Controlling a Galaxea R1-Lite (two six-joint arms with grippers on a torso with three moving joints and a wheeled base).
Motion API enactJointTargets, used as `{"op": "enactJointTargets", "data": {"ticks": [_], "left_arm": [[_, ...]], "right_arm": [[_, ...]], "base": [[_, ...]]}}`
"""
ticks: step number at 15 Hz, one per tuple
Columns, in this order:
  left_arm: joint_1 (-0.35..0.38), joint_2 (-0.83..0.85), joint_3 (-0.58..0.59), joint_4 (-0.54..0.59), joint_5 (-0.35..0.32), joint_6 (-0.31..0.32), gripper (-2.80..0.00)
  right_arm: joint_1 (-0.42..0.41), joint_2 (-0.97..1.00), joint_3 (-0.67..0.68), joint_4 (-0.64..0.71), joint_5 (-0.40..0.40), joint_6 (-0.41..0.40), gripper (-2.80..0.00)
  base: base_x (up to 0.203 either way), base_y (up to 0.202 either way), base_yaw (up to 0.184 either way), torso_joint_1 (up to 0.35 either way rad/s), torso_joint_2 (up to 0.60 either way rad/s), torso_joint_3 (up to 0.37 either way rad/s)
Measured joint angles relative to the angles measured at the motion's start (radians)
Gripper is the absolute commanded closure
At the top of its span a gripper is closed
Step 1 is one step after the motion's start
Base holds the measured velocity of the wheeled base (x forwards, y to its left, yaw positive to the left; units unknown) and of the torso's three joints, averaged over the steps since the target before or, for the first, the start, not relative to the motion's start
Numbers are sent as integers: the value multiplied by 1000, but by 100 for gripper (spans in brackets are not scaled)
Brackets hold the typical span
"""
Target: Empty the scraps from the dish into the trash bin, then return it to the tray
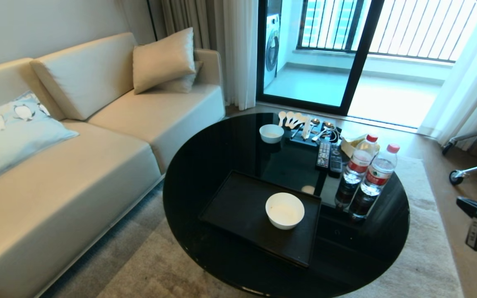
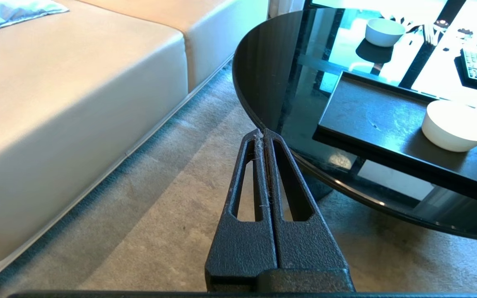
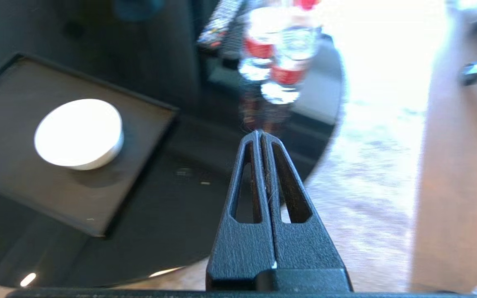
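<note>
A round black glass table (image 1: 222,145) fills the middle of the room and serves as the landmark here. On its near half lies the black tray (image 1: 238,207). The white bowl (image 1: 285,210) sits upright on the tray, toward the tray's right side, and looks empty, tho the inside is glare-washed so small bits can't be ruled out.

At the table's far side: a smaller white bowl (image 1: 271,133), a row of pale spoons (image 1: 291,119) just beside it, and two remotes (image 1: 329,156) lying side by side. On the table's right part stand two water bottles (image 1: 369,169) w/ red caps, touching or nearly so.

A cream sofa (image 1: 77,165) runs along the table's left, w/ a pale blue cushion (image 1: 10,132) and a beige one (image 1: 163,60). Beyond the table's far edge is a glass balcony door (image 1: 346,54) flanked by curtains. A grey rug (image 1: 139,269) lies under the table.

The left gripper (image 2: 263,131) hangs over the rug just off the table's left edge, fingers pressed together, holding nothing. The right gripper (image 3: 260,133) is off the table's near right edge, to the right of the tray, well apart from the bowl, its fingers also pressed together on nothing. In the head view only a black part at the right edge shows, prob. the right arm.
</note>
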Motion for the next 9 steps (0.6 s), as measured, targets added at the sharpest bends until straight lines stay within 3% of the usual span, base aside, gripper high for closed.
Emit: {"op": "enactJointTargets", "data": {"ticks": [4,7,9], "left_arm": [[0,0,0,0,0,0,0],[0,0,0,0,1,0,0],[0,0,0,0,0,0,0]], "right_arm": [[-109,-240,149,-2,5,-112,0],[-162,-388,237,30,21,-133,0],[-173,-498,262,125,49,-137,0]], "base": [[0,0,0,0,0,0],[0,0,0,0,0,0],[0,0,0,0,0,0]]}}
